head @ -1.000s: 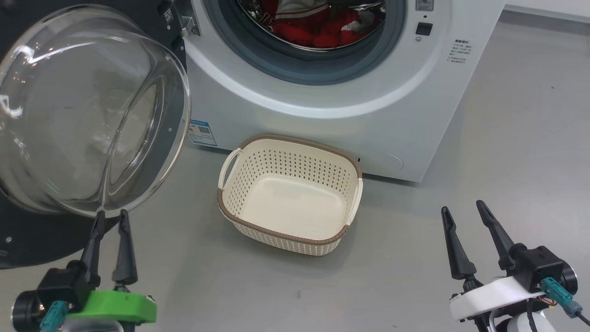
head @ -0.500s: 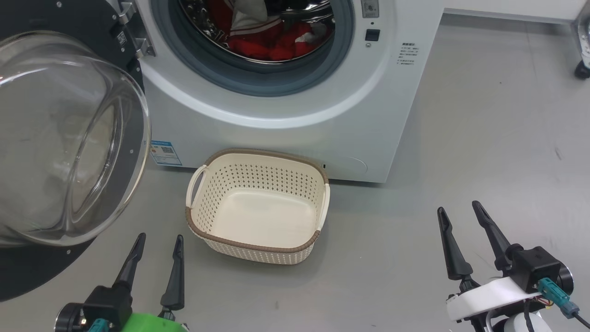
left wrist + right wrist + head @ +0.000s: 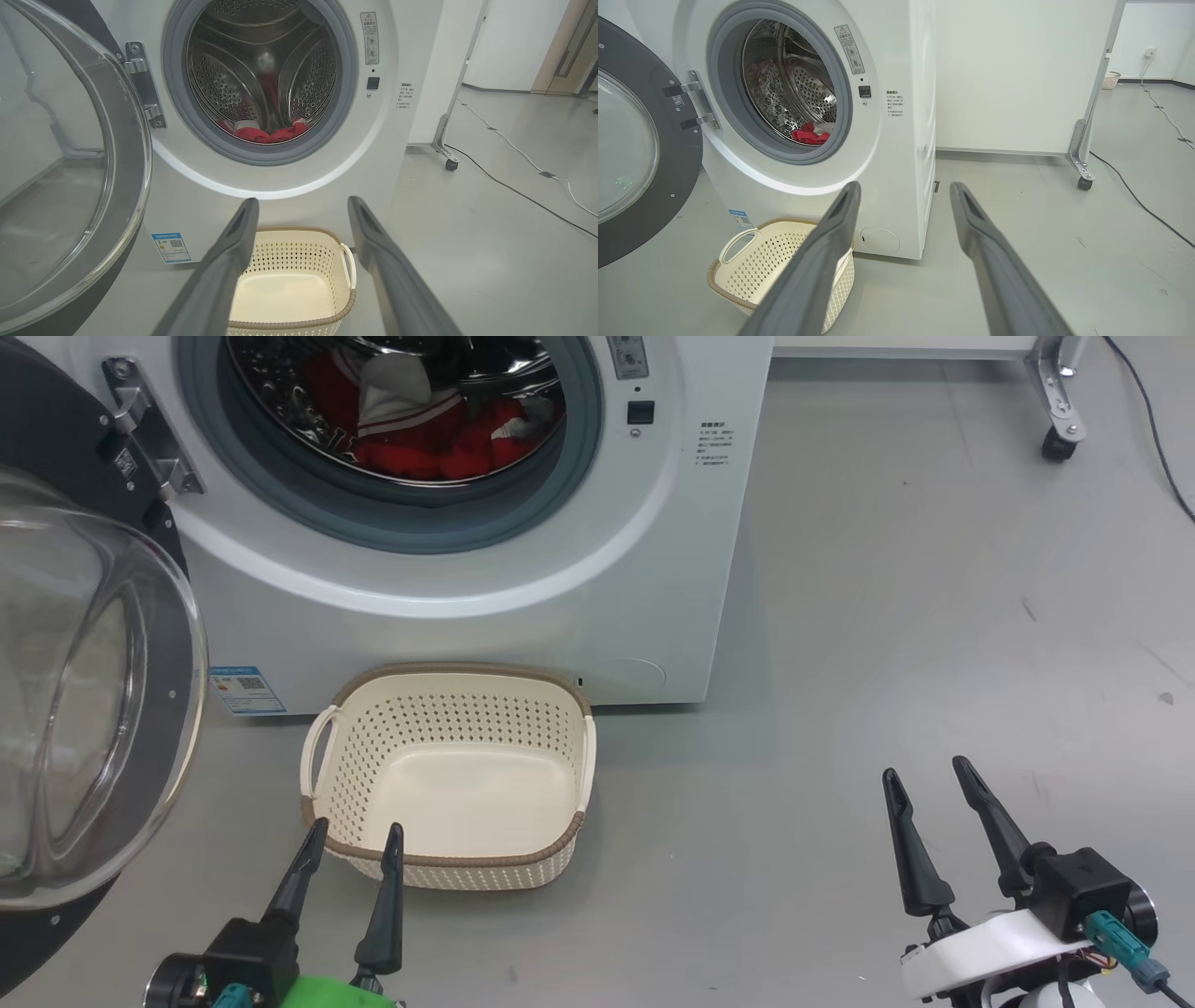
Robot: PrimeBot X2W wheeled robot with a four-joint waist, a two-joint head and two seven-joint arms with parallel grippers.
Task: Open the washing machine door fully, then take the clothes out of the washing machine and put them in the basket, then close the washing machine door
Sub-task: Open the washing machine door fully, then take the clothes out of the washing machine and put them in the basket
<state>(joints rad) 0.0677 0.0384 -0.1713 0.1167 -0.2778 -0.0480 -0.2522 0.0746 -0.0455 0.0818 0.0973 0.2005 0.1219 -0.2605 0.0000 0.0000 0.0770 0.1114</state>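
Above and beyond the left gripper (image 3: 359, 825), past the basket (image 3: 448, 669), the clothes (image 3: 420, 443) are heaped in the washer (image 3: 467, 607). It and the right gripper (image 3: 922, 767) are spread wide, nothing held; the left is judged nearer.

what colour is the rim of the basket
Brown, with a woven look, around the cream perforated basket. It shows best in the head view.

red clothes (image 3: 420, 455) in washing machine (image 3: 467, 616)

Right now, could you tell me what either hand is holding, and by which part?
Nothing: the left hand and right hand are both open and empty.
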